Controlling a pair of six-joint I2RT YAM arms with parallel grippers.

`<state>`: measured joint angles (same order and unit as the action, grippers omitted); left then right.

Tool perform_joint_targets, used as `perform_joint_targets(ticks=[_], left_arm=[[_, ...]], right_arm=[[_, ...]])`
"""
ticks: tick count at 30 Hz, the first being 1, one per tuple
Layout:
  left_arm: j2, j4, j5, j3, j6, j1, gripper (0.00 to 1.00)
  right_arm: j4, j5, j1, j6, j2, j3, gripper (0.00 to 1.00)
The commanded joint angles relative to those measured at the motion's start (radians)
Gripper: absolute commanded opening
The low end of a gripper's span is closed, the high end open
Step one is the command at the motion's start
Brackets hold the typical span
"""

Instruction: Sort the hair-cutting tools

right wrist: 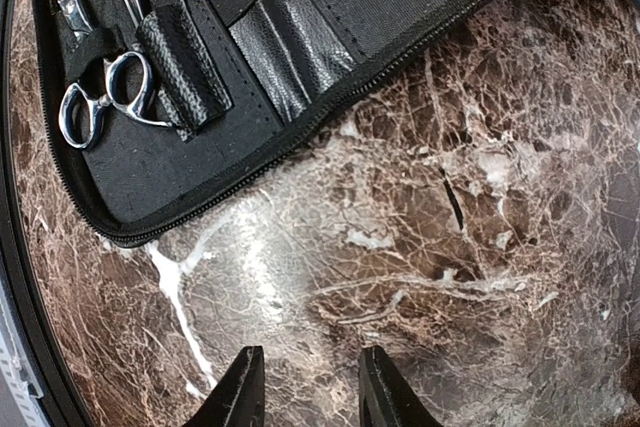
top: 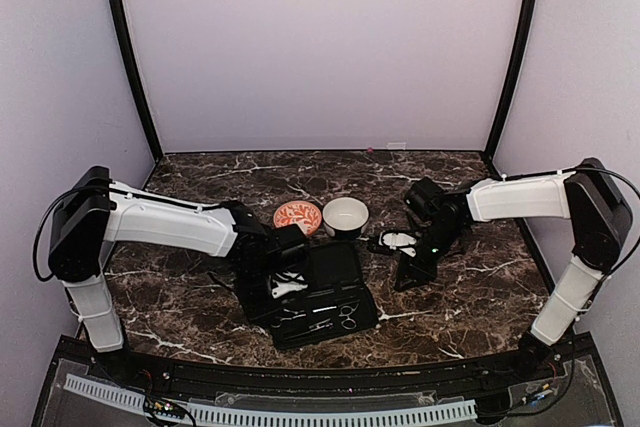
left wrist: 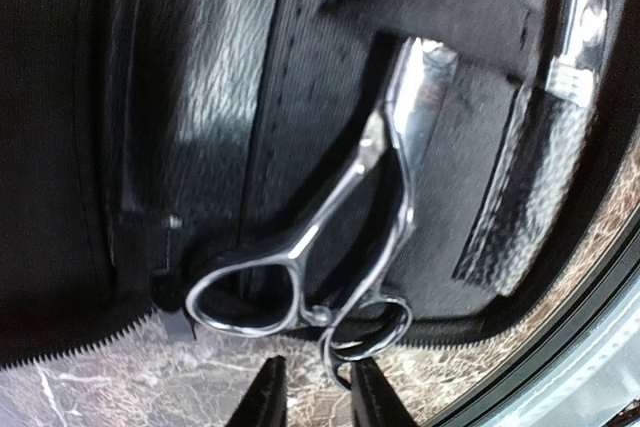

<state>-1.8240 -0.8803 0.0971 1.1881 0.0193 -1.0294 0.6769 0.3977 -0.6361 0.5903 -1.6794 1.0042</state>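
The black case [top: 335, 265] lies open in the middle of the table. Several silvery hair-cutting tools lie in its near half, among them scissors [top: 346, 315]. In the left wrist view, silvery scissors [left wrist: 385, 162] sit in the case [left wrist: 200, 97], with their ring handles over the zip edge. My left gripper [left wrist: 318, 402] is open, and the tip of the small ring lies between its fingers; it is at the case's near left side [top: 272, 307]. My right gripper [right wrist: 310, 392] is open and empty over bare marble right of the case [top: 408, 275]. Its view shows another pair of scissors [right wrist: 98, 102] strapped in the case [right wrist: 330, 7].
An orange-patterned bowl [top: 297, 215] and a white bowl [top: 345, 215] stand side by side behind the case. A second silvery tool [left wrist: 585, 7] sits under a textured sleeve [left wrist: 540, 187]. The table's black front rim [left wrist: 600, 317] is close to the left gripper.
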Motion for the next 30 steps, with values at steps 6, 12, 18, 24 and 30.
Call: perform_joint_targets(ticks=[6, 12, 18, 24, 30], left_arm=[[-0.061, 0.003, 0.053, 0.075, 0.018, 0.003, 0.11], [-0.069, 0.014, 0.085, 0.082, -0.006, 0.003, 0.07], [-0.074, 0.039, 0.110, 0.101, -0.005, 0.003, 0.05], [-0.129, 0.037, 0.129, 0.170, 0.009, 0.003, 0.05], [-0.160, 0.044, 0.148, 0.210, 0.018, 0.003, 0.07]], right_arm=[[0.005, -0.009, -0.010, 0.006, -0.008, 0.023, 0.32], [0.005, -0.010, -0.010, 0.007, -0.008, 0.023, 0.32], [0.007, -0.007, -0.010, 0.008, -0.010, 0.024, 0.32], [0.008, -0.009, -0.010, 0.008, -0.006, 0.024, 0.32], [0.008, -0.013, -0.010, 0.007, -0.003, 0.022, 0.32]])
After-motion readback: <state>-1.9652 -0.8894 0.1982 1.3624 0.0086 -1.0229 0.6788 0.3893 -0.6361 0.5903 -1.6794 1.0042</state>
